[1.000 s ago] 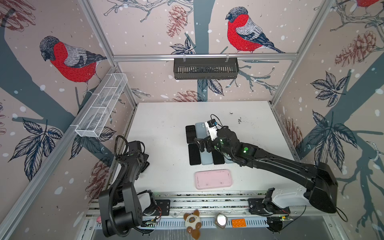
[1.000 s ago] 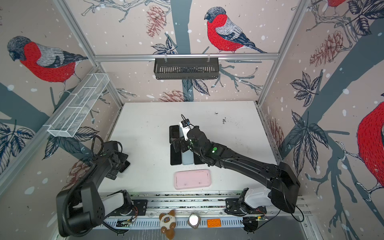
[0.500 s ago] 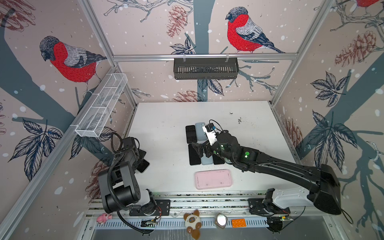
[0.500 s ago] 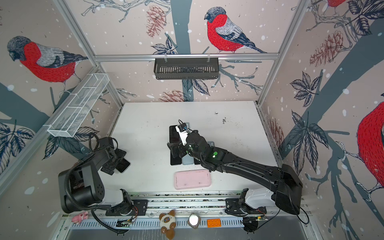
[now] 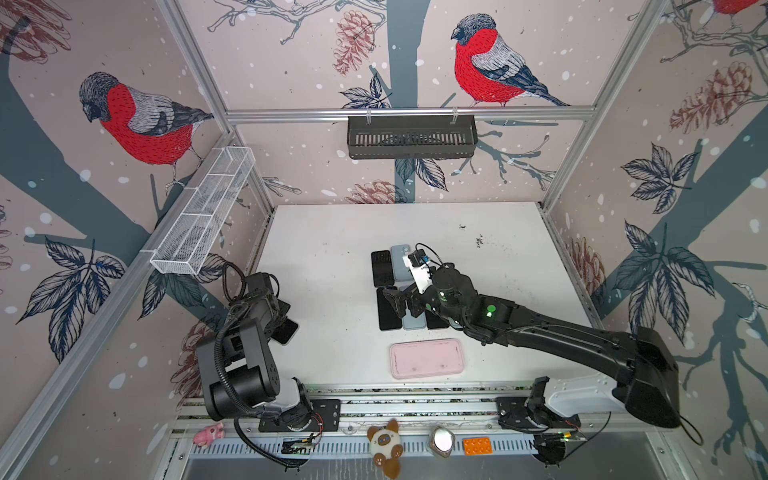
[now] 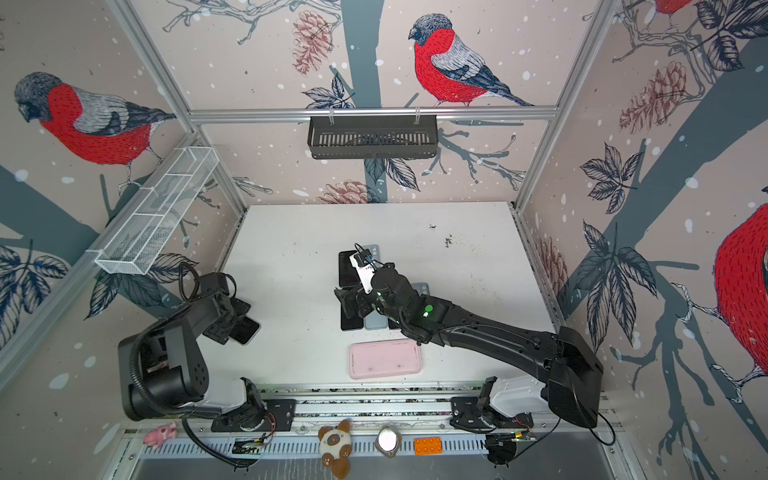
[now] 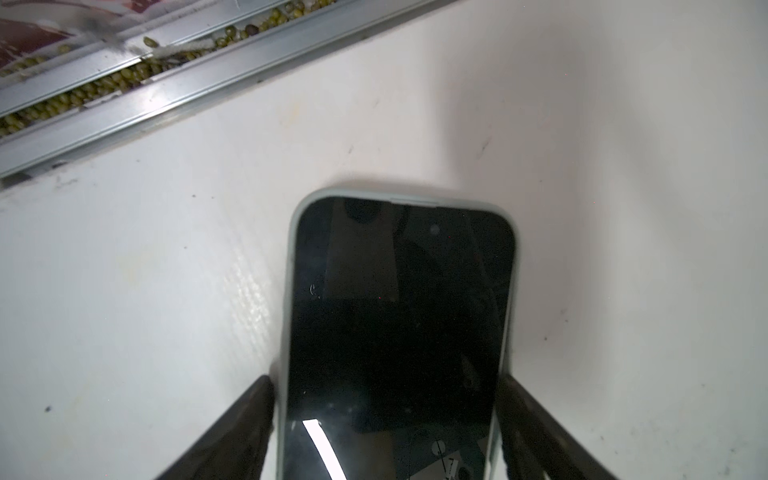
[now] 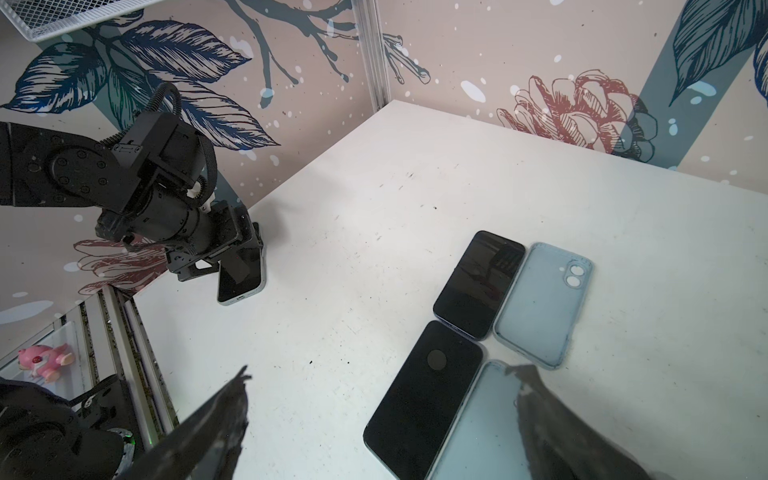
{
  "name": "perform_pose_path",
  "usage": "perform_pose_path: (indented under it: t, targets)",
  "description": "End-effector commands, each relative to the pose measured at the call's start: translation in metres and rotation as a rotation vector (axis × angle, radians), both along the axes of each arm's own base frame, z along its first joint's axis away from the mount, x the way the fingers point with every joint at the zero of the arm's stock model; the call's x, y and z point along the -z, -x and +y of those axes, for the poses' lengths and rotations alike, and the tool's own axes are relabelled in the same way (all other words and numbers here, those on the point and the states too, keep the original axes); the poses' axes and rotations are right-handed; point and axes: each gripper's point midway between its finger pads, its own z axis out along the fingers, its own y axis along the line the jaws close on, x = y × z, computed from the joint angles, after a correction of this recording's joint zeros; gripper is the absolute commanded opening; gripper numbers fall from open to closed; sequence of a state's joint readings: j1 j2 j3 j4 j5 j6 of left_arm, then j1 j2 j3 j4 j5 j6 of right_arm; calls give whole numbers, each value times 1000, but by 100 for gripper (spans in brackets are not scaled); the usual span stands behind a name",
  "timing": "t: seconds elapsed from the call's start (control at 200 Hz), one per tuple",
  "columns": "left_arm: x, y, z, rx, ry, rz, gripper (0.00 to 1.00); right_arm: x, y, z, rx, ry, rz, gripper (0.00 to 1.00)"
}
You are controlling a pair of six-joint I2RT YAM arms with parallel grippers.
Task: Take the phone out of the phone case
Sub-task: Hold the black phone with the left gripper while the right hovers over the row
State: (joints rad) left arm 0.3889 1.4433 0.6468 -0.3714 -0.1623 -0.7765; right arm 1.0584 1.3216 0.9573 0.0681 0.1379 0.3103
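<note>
A black-screened phone [image 7: 399, 311] sits in a pale grey-green phone case [image 7: 291, 232] at the table's left edge, and shows in both top views [image 5: 287, 332] [image 6: 246, 330]. My left gripper [image 7: 384, 382] is closing on it, one finger against each long side of the case. From the right wrist view the cased phone [image 8: 241, 282] lies flat on the table. My right gripper [image 8: 384, 374] hangs open above the middle of the table [image 5: 397, 301], over a black phone [image 8: 424, 395] and an empty pale blue case [image 8: 482, 419].
More black phones [image 5: 381, 268] and another empty blue case [image 5: 401, 262] lie in the middle group. A pink case [image 5: 427, 358] lies near the front edge. A wire basket [image 5: 203, 216] hangs on the left wall. Small toys [image 5: 384, 446] sit on the front rail.
The left arm swung round at the left edge and its fingers came in against the cased phone. The right gripper drifted a little to the left over the middle group, still open.
</note>
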Motion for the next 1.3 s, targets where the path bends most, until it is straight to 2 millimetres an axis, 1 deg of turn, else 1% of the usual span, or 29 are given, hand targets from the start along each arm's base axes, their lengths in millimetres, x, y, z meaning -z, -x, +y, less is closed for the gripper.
perform_pose_path:
  t: [0.0, 0.25, 0.42, 0.51, 0.585, 0.635, 0.785, 0.87, 0.976, 1.096, 1.206, 1.296]
  targets:
    - [13, 14, -24, 26, 111, 56, 79, -4, -4, 0, 6, -15, -24, 100]
    - [11, 6, -35, 93, 108, 38, 71, 0, -12, -3, 16, -29, -11, 100]
    - [11, 3, -43, 125, 110, 37, 71, 0, -14, 1, 13, -43, -4, 100]
    - [11, 1, -45, 138, 120, 29, 71, 5, -14, 3, 4, -43, -3, 100]
    - [11, -4, -50, 164, 132, 8, 71, 9, -14, 4, -1, -35, -5, 100]
    - [13, -6, -54, 182, 148, -4, 71, 14, -15, 3, 0, -33, -8, 100]
    - [13, -8, -56, 199, 154, -7, 72, 22, -16, -5, 0, -39, -11, 100]
    - [12, -11, -57, 207, 157, -15, 73, 20, -17, -9, 9, -53, -2, 100]
    - [13, -13, -63, 230, 170, -18, 75, 16, -13, -9, -10, -72, -3, 100]
    - [14, -13, -67, 250, 172, -11, 75, 14, -13, -12, -2, -72, -10, 100]
    - [14, -13, -70, 264, 170, -7, 71, 14, -14, -13, 0, -69, -11, 100]
    - [13, -14, -72, 277, 172, -14, 68, 18, -15, -13, 2, -67, 0, 100]
